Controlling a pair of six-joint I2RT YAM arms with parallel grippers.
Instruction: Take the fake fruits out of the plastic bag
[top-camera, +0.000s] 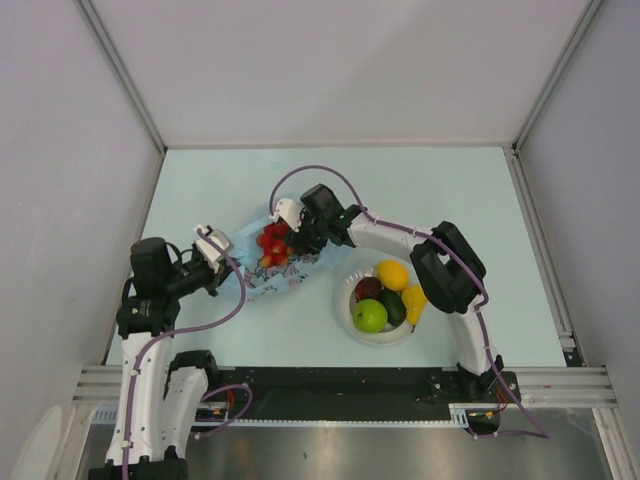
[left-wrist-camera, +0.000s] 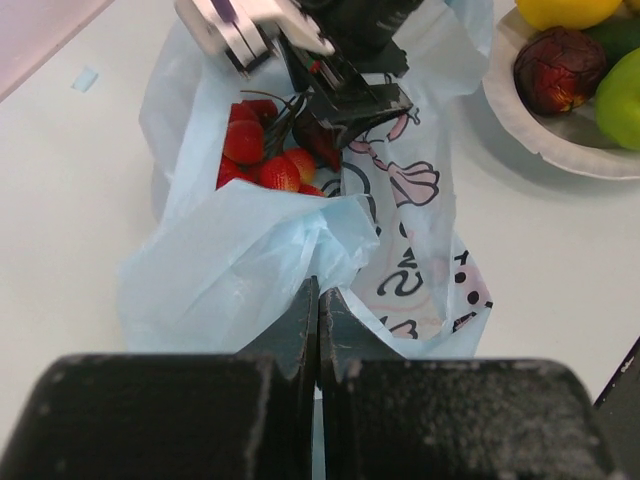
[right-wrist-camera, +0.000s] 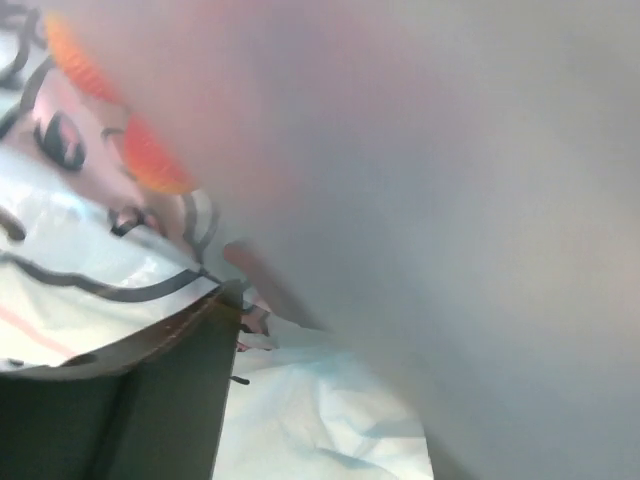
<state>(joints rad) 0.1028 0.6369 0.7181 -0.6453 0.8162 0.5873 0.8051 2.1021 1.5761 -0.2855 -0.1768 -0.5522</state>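
Note:
The light-blue printed plastic bag (top-camera: 268, 278) lies left of centre, its mouth open toward the back. The bunch of red strawberries (top-camera: 273, 246) sits inside it and also shows in the left wrist view (left-wrist-camera: 262, 158). My left gripper (left-wrist-camera: 318, 292) is shut on the bag's near edge. My right gripper (left-wrist-camera: 322, 128) reaches into the bag's mouth, its fingers opening at the bunch's top. In the right wrist view blurred plastic (right-wrist-camera: 420, 200) hides most, with one finger (right-wrist-camera: 150, 400) visible. The lemon (top-camera: 392, 274), green apple (top-camera: 370, 316), avocado (top-camera: 394, 307), banana (top-camera: 413, 302) and maroon fruit (top-camera: 368, 288) lie outside the bag.
These fruits lie on a round white plate (top-camera: 352, 330), right of the bag and near the right arm's elbow. The plate's edge shows at the top right of the left wrist view (left-wrist-camera: 540, 150). Grey walls enclose the pale table on three sides.

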